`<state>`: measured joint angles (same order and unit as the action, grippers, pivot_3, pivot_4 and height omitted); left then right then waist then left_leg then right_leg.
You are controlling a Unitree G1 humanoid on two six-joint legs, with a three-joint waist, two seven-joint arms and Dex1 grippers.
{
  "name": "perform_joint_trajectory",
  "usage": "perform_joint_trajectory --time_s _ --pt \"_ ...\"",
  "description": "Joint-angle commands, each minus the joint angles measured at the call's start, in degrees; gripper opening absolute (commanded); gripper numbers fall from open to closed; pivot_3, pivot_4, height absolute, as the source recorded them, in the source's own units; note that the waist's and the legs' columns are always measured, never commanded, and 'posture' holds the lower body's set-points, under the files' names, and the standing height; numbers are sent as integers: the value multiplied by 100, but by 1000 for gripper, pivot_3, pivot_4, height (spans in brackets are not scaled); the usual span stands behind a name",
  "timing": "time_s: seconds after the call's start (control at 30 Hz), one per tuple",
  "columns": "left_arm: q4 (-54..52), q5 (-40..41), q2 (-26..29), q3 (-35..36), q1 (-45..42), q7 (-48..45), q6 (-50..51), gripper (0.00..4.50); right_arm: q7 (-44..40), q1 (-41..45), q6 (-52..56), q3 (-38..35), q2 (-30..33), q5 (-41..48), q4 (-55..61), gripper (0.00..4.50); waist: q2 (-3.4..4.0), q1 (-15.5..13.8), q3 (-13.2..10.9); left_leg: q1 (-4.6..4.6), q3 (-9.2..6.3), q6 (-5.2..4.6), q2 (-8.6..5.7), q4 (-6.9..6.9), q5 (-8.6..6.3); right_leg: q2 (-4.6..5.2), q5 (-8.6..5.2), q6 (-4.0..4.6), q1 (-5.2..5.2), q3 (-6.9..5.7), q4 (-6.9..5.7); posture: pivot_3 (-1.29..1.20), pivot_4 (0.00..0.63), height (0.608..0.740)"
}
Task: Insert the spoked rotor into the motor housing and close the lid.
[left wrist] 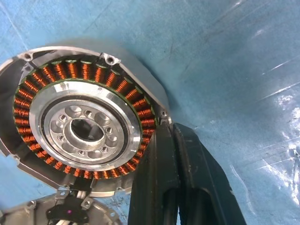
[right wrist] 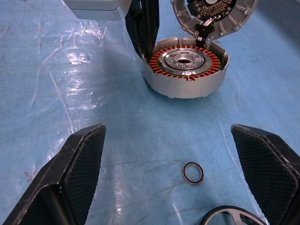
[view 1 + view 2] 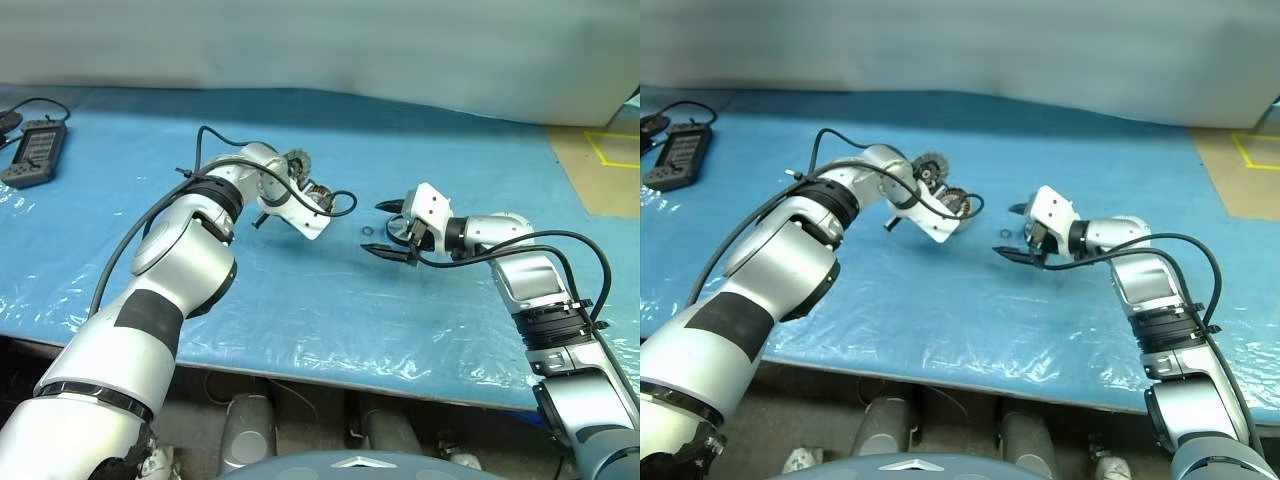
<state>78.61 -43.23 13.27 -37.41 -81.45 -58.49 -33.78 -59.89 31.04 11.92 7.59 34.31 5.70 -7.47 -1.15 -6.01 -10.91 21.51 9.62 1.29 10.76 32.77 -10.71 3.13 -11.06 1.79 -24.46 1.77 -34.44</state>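
From my seat, a handheld controller (image 3: 35, 152) lies at ten o'clock on the blue counter (image 3: 300, 310). My left pincer (image 1: 174, 140) is pressed shut at the rim of the one motor housing (image 2: 185, 70), near centre, copper windings facing up. Its one lid (image 2: 213, 14) stands tipped open behind. One small loose ring (image 2: 192, 172) lies beside the one spoked rotor (image 2: 229, 216), under my right pincer (image 2: 180, 164), jaws wide, empty. I judge the rotor light, rigid, slippery; take its rim.
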Motion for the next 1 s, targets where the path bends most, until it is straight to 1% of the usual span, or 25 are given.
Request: perform_joint_trajectory --time_s 0.03,0.17,0.37,0.57,0.7,0.9,1.0 --pt "25 107 -54 113 -187 -36 53 35 -9 121 -95 -47 12 72 41 4500 0 -3 -1 1 0 0 0 0 0 1 0 0 0 -1 0 0 150 740" --pt "6 182 -71 173 -329 -132 -47 35 -21 107 -125 -38 23 59 4 4500 -1 -2 -3 12 -2 -1 1 0 1 1 0 0 -9 -3 1 0 150 740" --pt "-16 249 -58 224 -606 -420 -222 35 -27 136 -151 -21 12 46 -51 4500 -5 1 -10 72 -1 9 0 1 22 0 1 0 -69 -8 -9 0 150 740" --pt "-58 309 -38 256 -756 -704 -582 35 -40 185 -197 0 -3 42 -137 4500 -6 14 -12 81 -1 9 2 -2 22 -2 1 0 -77 -15 -12 0 150 740" --pt "-89 358 -36 250 -701 -1028 -916 35 -46 223 -230 8 -8 41 -204 4500 -7 19 -14 80 -1 9 3 -2 22 -3 0 0 -77 -16 -13 0 150 740" --pt "-96 319 2 215 -642 -1113 -1087 35 -53 247 -263 18 -15 45 -257 4500 -7 11 -15 79 -1 9 4 0 22 -2 0 0 -76 -16 -20 0 150 740" --pt "-125 410 18 269 -650 -1302 -1279 35 -50 256 -264 20 -16 37 -278 4500 -7 12 -15 80 -2 9 4 0 22 -2 0 0 -77 -16 -20 0 150 740"
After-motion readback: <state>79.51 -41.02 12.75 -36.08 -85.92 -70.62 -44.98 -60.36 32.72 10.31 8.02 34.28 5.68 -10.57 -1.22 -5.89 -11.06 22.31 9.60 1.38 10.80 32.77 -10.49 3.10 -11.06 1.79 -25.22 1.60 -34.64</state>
